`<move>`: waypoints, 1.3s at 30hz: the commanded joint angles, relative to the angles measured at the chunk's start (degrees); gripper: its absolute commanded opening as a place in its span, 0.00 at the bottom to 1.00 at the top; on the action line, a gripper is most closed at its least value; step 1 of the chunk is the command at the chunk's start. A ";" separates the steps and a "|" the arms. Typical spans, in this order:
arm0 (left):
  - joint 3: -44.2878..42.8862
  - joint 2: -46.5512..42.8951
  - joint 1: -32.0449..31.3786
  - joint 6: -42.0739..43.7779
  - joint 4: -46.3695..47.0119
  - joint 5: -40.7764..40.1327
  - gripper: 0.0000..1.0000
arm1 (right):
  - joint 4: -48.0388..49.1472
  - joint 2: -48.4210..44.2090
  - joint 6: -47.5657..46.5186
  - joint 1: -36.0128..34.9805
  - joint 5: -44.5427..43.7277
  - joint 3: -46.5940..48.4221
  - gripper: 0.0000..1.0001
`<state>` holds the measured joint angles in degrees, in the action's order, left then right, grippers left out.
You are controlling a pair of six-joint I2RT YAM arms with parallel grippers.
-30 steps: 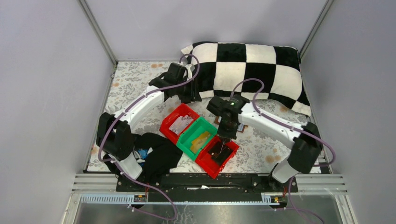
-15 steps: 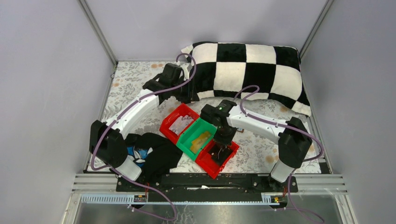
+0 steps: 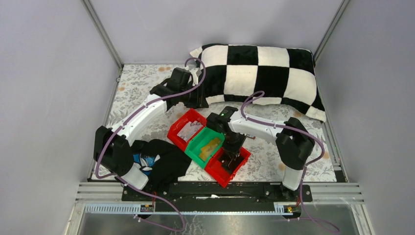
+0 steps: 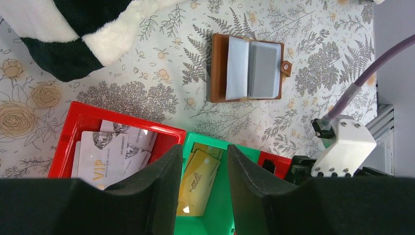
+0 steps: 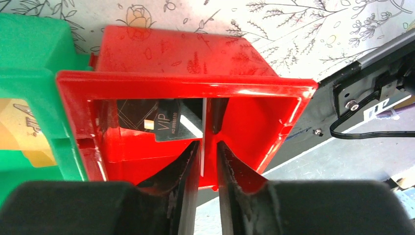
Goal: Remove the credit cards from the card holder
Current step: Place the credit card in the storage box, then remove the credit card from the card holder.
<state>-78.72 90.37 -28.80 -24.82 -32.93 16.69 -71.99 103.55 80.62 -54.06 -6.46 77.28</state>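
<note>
Lowered further, the right pincer now sits inside the red plastic bin, its jaws just parted around a thin pale credit card standing edge-on between them, so this one looks delivered. Beyond the open, empty left pincer, the reddish-brown folding leather card holder lies spread, grey-blue panels up.

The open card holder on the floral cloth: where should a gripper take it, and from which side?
Probably by the bare brown cover strip of the card holder, opposite the snap tab, coming straight down: it lies flat and open, and that strip is clear of the sleeves.
</note>
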 commanded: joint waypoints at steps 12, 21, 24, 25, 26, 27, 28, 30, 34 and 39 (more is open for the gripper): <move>-0.79 -1.54 -0.11 0.96 1.57 1.96 0.43 | 6.39 -3.22 -7.80 -0.16 -4.01 4.55 0.28; -3.94 1.56 -2.84 1.55 3.15 6.04 0.45 | 24.51 -20.65 -21.99 9.05 -8.17 -7.52 0.31; -6.39 4.91 -5.64 1.02 3.92 6.36 0.45 | 32.98 -24.04 -29.06 16.04 -5.01 -13.57 0.31; -7.50 6.53 -6.53 0.22 4.07 7.03 0.45 | 35.38 -24.54 -30.93 18.11 -3.67 -15.52 0.32; -8.74 8.42 -7.33 -0.24 4.10 7.57 0.45 | 38.23 -24.83 -32.94 20.16 -1.85 -17.14 0.32; -9.80 10.16 -8.22 -0.46 4.19 8.14 0.45 | 40.51 -24.79 -34.14 22.37 0.34 -18.44 0.32; -10.47 12.04 -8.98 -0.31 4.84 8.76 0.45 | 42.78 -24.72 -35.14 24.68 3.24 -19.83 0.32; -10.33 15.45 -9.68 -0.53 7.70 11.23 0.46 | 48.40 -24.72 -36.03 29.00 9.20 -23.13 0.34; -13.49 23.36 -9.98 -1.81 9.04 15.82 0.46 | 54.26 -22.65 -37.94 35.28 13.84 -27.46 0.36; -17.76 29.98 -11.20 -3.95 10.27 18.15 0.46 | 59.05 -19.98 -40.22 39.90 18.37 -30.61 0.34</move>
<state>-91.42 118.41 -39.20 -27.05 -26.11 30.85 -19.92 82.13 44.10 -16.08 6.13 48.25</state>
